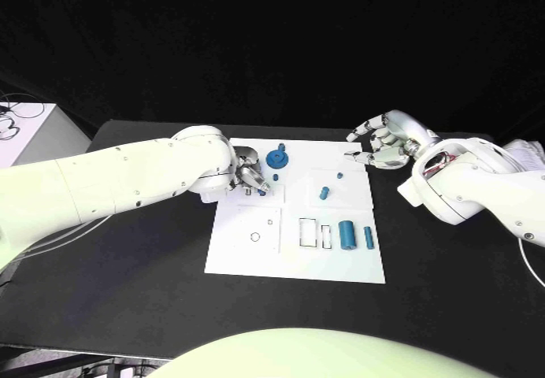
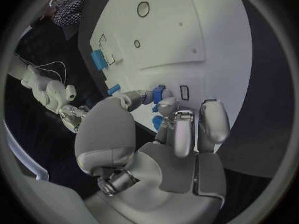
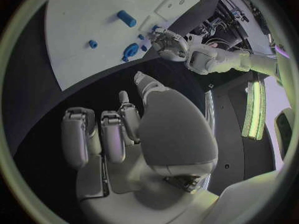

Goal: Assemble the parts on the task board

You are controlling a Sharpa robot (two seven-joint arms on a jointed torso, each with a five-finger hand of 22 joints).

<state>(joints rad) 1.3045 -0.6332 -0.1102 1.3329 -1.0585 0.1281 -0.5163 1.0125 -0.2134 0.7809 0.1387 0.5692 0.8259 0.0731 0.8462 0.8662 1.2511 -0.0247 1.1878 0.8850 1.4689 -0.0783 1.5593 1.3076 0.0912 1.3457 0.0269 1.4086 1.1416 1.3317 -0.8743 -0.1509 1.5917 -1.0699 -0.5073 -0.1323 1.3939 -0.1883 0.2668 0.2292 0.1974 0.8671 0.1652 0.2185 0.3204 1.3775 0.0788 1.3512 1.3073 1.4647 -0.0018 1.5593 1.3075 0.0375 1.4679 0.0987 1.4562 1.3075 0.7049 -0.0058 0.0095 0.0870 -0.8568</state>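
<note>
**Left hand on a small blue part at the far-left of the board**

The parts look like small moulded pieces, blue and hard, so I judge them light, stiff and a little slick against metal fingertips; none seems fragile. The short ones are best pinched across their sides, low down, since they could roll or pop out of a loose hold. The large cylinder (image 1: 347, 234) would take a wider grasp round its middle.

The task board (image 1: 244, 256) is a white plate lying flat in the middle of the black desk (image 1: 125, 276), marked with outlined slots and a small ring. A flat gear-like part (image 1: 278, 161) sits near its far edge, a short peg (image 1: 325, 192) lies toward the centre, and the large cylinder and a slim pin (image 1: 368, 234) lie side by side near the right edge, just beside two rectangular outlines.

The left hand (image 1: 250, 179) is down over the board's far-left area. In the left wrist view its fingertips (image 2: 166, 104) close round a small blue part (image 2: 159, 92), thumb and finger on either side; it appears to be pinching that piece, though whether the piece is lifted off the board I cannot tell.

The right hand (image 1: 384, 142) hovers beyond the board's far-right corner, fingers loosely curled and apart, holding nothing.
</note>
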